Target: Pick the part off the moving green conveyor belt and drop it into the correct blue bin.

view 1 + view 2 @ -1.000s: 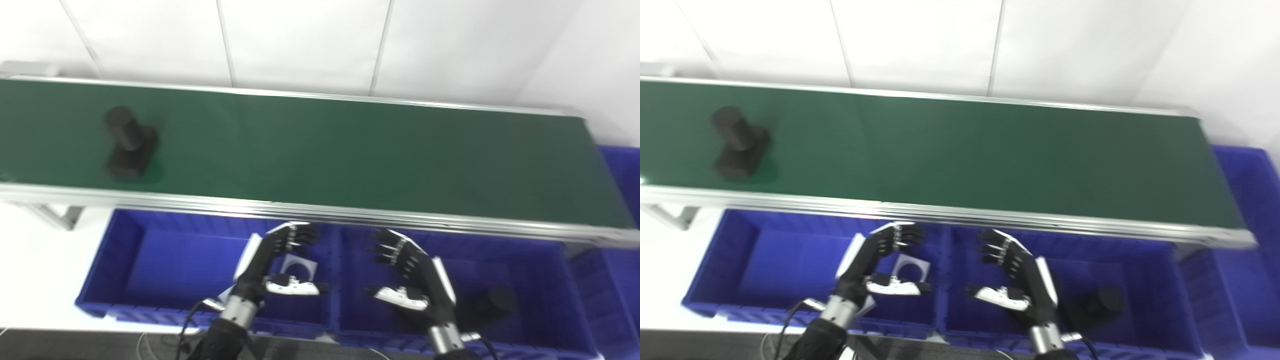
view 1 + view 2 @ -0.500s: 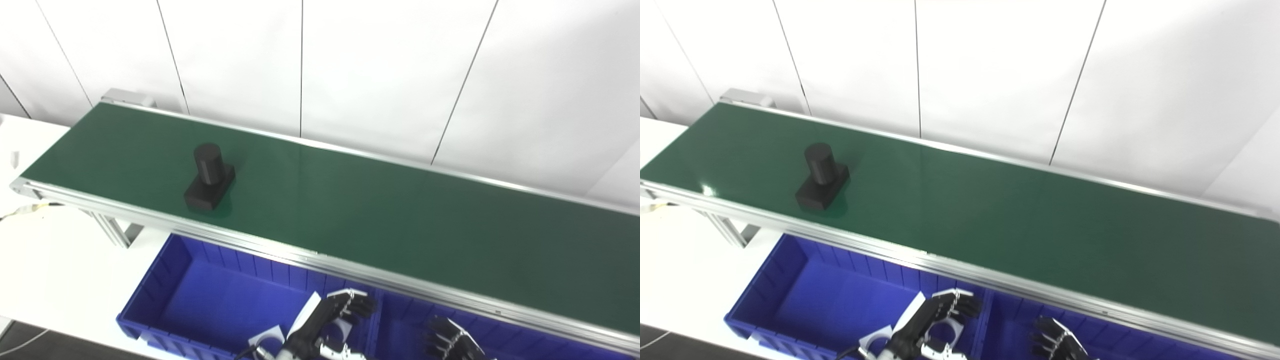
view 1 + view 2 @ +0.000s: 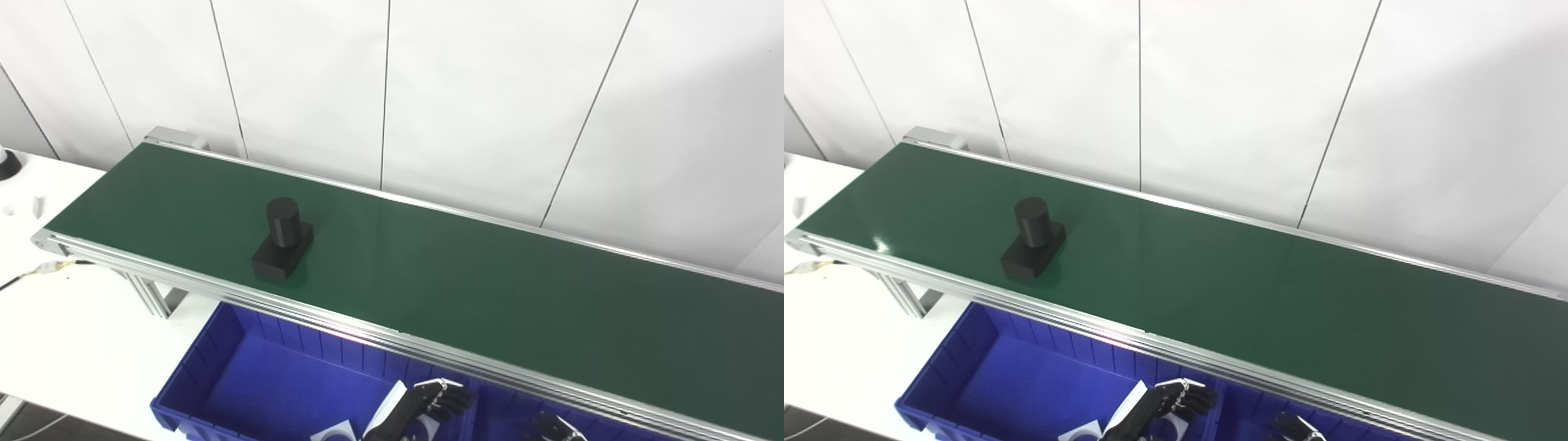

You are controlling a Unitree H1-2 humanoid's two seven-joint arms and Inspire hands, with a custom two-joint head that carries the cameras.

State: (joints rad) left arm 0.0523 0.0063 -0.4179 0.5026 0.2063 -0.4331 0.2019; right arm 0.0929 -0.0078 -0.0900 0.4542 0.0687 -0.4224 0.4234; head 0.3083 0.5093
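— What has changed since half a second ago?

— The part (image 3: 283, 237) has ridden a little further along the green belt (image 3: 490, 294), away from the belt's left end. The whole picture has shifted slightly too, so some of that is the head moving. Both hands sit lower in the frame than a second ago, when they were in full view below the belt.

— Where is the part now?

— On the belt, upright — a black cylinder on a flat block — nearer the belt's front rail than its back rail, well left of the belt's middle. Nothing touches it.

— And the hands?

— Both are below the belt's front rail, over the blue bins. The left hand (image 3: 422, 407) shows bent fingers held loosely apart, closed on nothing; a white card lies just beside it in the left bin (image 3: 202, 373). Only the fingertips of the right hand (image 3: 554, 424) peek over the bottom edge, so I cannot tell whether they are spread or curled.

— How far along is the task, then?

— By my reading, barely begun: the part is not yet picked. Reaching up to the belt, grasping the part as it travels, carrying it back below the rail and releasing it in the proper bin are all left.

— Which bin is proper?

— These pictures do not show that.
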